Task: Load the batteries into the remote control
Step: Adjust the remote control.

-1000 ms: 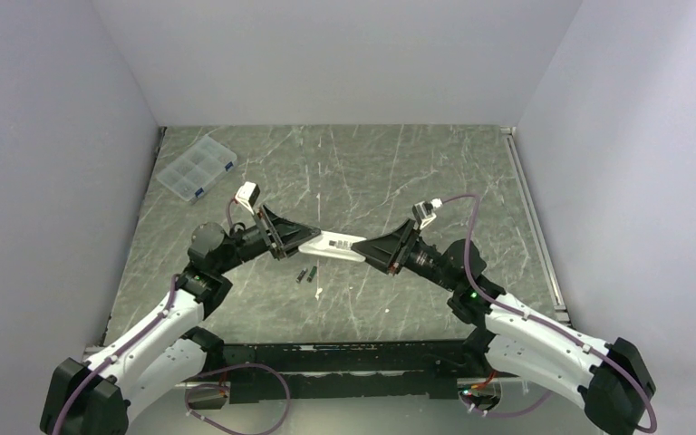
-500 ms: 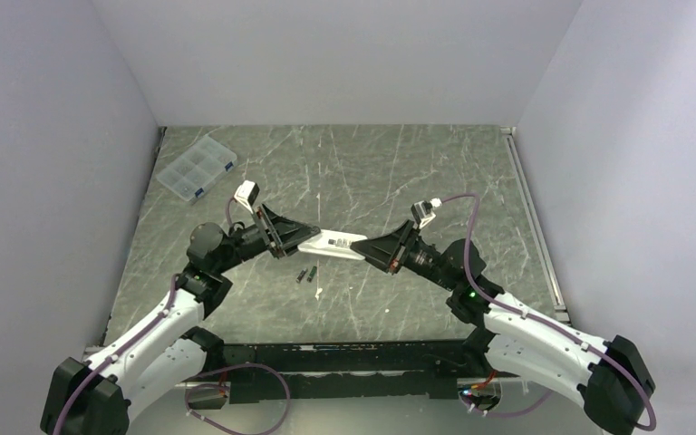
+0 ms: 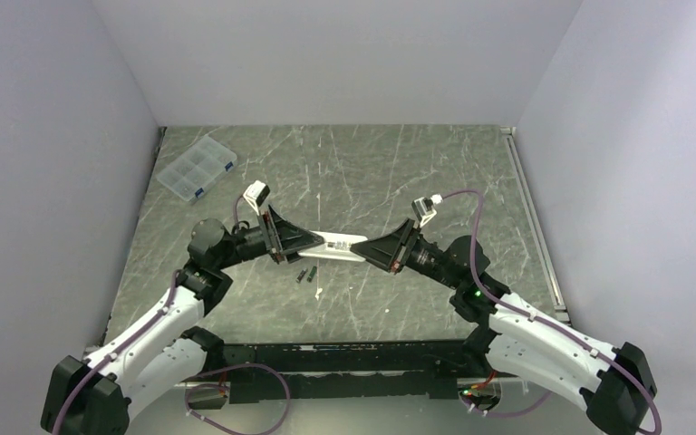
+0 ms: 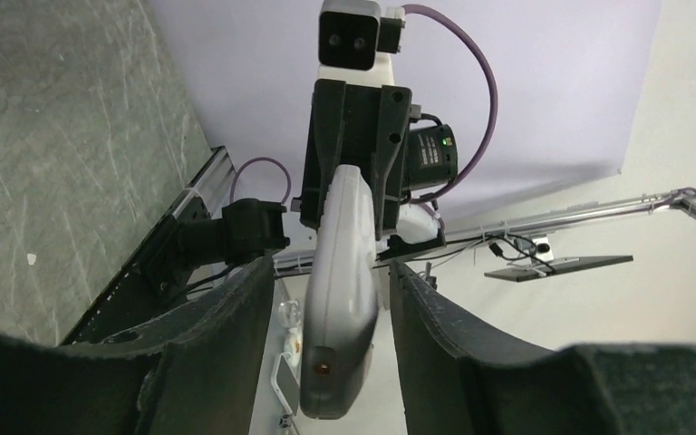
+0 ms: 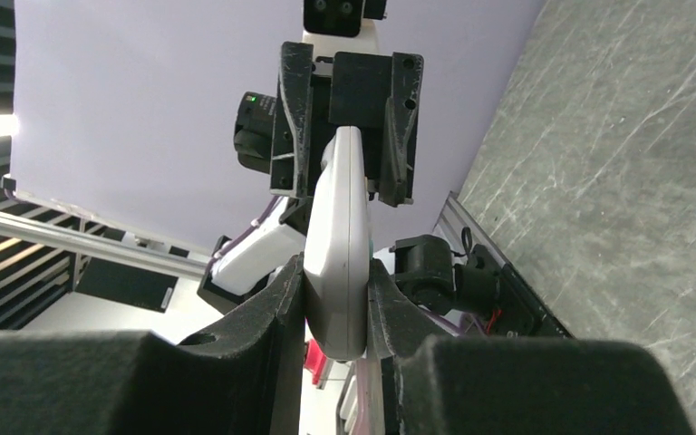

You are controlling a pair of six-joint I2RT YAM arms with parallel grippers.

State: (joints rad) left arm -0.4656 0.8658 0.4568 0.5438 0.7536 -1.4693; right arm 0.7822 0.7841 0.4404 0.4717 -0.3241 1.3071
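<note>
Between the right fingers (image 5: 283, 313) the remote control (image 5: 340, 245) is clamped edge-on, held clear of the worktop (image 3: 399, 172). The left fingers (image 4: 236, 317) flank its opposite end, spread, with a gap on each side; they grasp nothing. This single-sided hold probably lasts only until the left fingers close too. The batteries (image 3: 301, 275) lie on the worktop just below the remote control, near a small white piece (image 3: 317, 292). A clear compartment box (image 3: 197, 167) sits far left; its contents cannot be made out.

Grey-green marbled table (image 3: 399, 172), clear compartment box (image 3: 197, 169) at far-left corner, two dark batteries (image 3: 305, 275) mid-table, small white piece (image 3: 317, 292) beside them
</note>
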